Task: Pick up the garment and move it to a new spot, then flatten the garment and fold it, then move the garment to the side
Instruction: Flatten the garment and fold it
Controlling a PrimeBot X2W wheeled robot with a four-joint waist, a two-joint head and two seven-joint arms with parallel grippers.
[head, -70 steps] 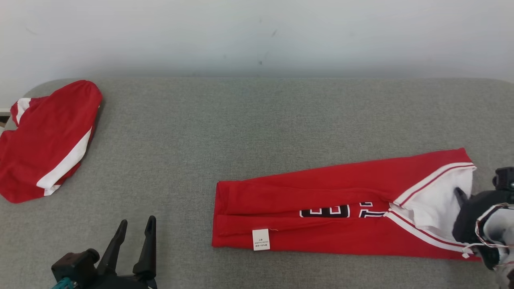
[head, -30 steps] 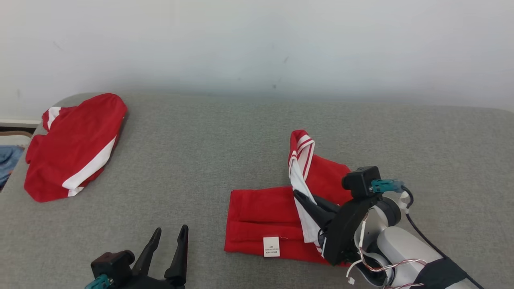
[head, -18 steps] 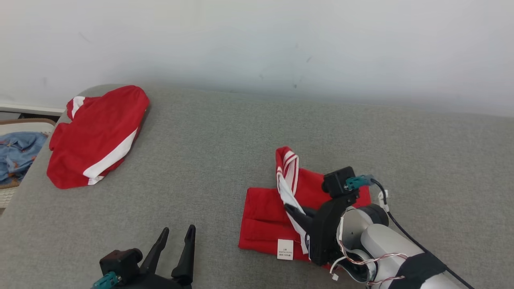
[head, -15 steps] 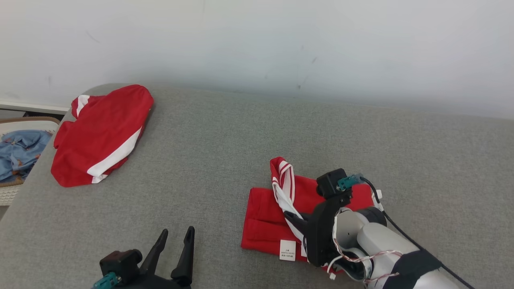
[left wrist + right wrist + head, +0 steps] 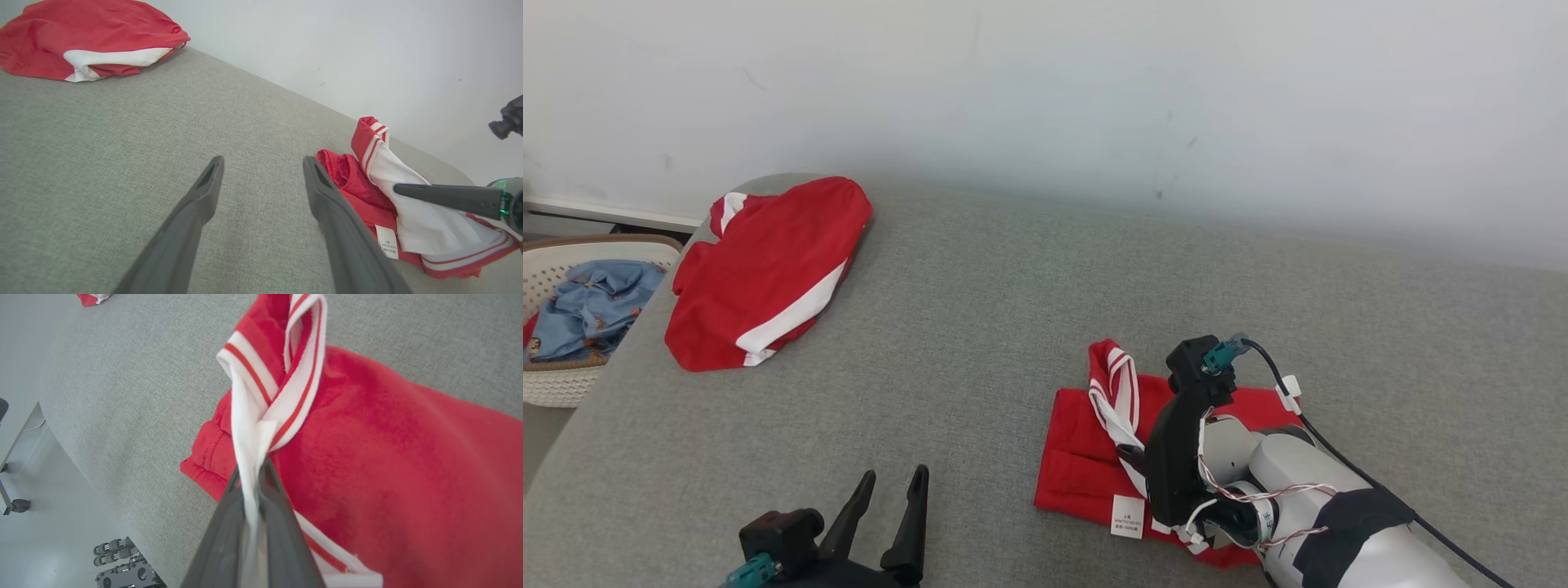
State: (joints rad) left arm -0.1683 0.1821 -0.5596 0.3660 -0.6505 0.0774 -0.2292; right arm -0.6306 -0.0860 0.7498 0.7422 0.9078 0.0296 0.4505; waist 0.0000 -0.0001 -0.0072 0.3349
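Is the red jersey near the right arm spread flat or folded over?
Folded over: the jersey, white striped end pinched by the right end effector, is doubled back over its red half.

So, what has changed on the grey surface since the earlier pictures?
The right gripper, jaws shut on the white-trimmed end of the garment, carried that end leftward over the rest, so the long garment is now folded over itself. The left gripper stayed open and idle; the other red garment did not move. The camera turned.
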